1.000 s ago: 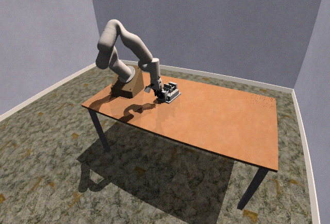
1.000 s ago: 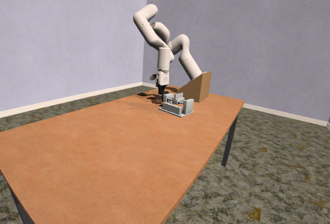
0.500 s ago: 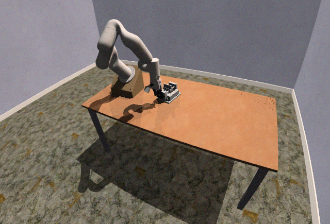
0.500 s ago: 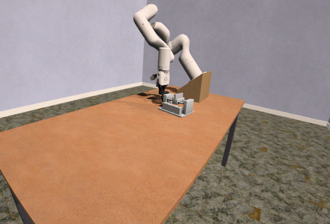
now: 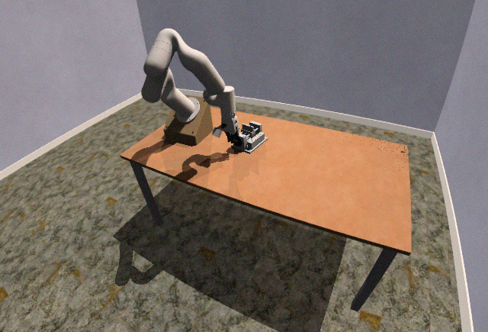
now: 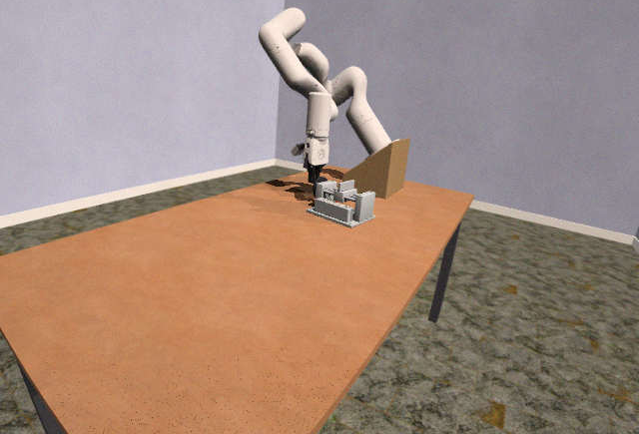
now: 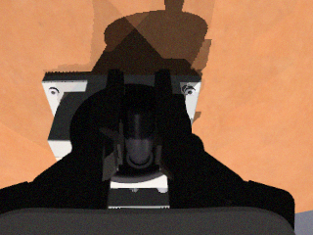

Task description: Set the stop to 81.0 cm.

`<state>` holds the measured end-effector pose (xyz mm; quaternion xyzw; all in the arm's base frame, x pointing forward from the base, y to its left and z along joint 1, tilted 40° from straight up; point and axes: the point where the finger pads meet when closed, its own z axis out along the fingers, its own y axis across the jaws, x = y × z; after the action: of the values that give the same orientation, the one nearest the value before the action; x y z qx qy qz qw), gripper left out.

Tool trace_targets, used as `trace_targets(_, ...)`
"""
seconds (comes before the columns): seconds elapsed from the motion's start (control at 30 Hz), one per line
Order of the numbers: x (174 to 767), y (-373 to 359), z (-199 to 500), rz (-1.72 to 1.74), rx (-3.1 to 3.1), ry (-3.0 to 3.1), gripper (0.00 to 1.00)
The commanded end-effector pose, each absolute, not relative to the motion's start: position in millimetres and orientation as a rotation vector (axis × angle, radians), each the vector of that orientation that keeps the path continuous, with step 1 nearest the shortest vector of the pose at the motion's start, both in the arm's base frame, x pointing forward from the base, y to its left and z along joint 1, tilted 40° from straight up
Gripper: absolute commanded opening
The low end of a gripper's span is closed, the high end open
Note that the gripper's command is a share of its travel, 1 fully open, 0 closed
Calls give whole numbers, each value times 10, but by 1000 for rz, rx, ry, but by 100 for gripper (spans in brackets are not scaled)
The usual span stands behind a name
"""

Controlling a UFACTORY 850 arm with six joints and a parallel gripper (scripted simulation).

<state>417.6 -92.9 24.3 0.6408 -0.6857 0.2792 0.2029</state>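
Note:
A small grey stop fixture point(image 5: 252, 136) point(image 6: 343, 201) with rails and end blocks sits on a base plate on the orange table point(image 5: 315, 186) point(image 6: 206, 284), near the arm's wooden mount. Its dark handwheel point(image 7: 139, 137) is at the end facing the arm. My gripper point(image 5: 235, 140) point(image 6: 316, 182) point(image 7: 139, 89) points straight down over that end and is shut on the handwheel; in the wrist view the two black fingers clasp it from both sides. The scale reading and the stop's position are too small to read.
The wooden wedge mount point(image 5: 193, 127) point(image 6: 384, 169) of the arm stands just behind the fixture. The table's near edge lies below the gripper in the top view.

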Motion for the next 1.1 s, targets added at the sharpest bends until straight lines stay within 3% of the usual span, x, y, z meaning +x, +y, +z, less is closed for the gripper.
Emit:
trace_targets(0.0,4160,-929,238,780,1789,-1914,6)
trace_targets(1.07,4055,-966,178,780,1789,-1914,6)
